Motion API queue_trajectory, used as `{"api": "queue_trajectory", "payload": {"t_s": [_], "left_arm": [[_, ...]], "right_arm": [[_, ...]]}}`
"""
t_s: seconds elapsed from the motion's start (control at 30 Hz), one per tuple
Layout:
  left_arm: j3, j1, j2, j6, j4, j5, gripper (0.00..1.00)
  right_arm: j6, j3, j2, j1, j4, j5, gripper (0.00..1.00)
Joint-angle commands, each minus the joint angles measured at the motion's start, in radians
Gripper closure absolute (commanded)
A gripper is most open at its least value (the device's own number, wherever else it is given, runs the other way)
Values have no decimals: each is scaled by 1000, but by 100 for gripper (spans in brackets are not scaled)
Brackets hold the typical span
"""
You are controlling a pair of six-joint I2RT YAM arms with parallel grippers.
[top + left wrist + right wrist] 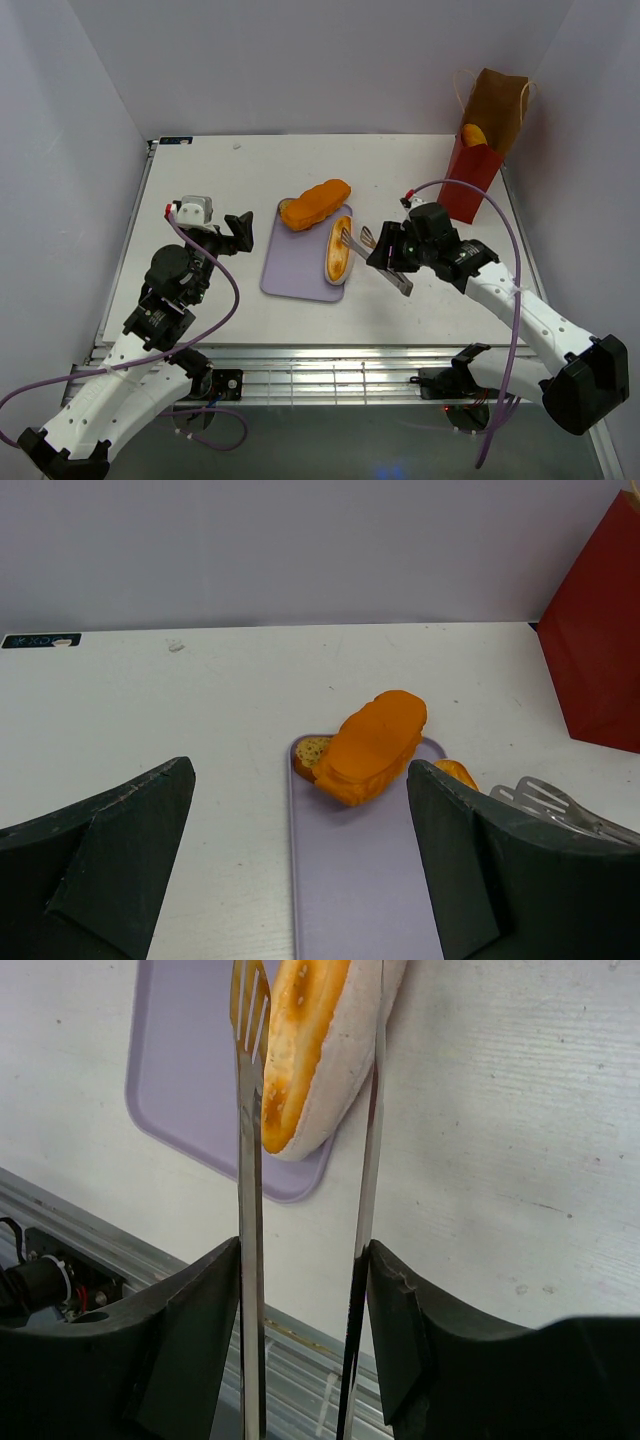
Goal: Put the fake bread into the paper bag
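White tabletop [200, 180] | right end effector [300, 1335] clamps tongs [248, 1210] straddling split bun [300, 1050] | left end effector [300, 810] wide, empty | risk: bun may slip from thin tongs before paper bag [480, 150]

Seen from the left wrist, the paper bag [598, 630] runs off the top and right edges, and the split bun [456, 771] sits mostly behind a finger [470, 870] of the left gripper [300, 770]. At the right wrist, the tongs [249, 1180] run past the top edge.
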Motion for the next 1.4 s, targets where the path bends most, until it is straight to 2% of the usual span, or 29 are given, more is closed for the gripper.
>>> {"api": "queue_trajectory", "payload": {"t_s": [0.0,0.5,1.37], "left_arm": [[0,-5,-8,-1,17,10,2],[-2,-5,-6,-1,19,9,2],[-3,-6,-3,-3,17,21,2]], "right_arm": [[23,-34,-20,-11,32,25,43],[106,-153,-30,-40,220,-74,40],[143,-201,13,-53,291,-110,38]]}}
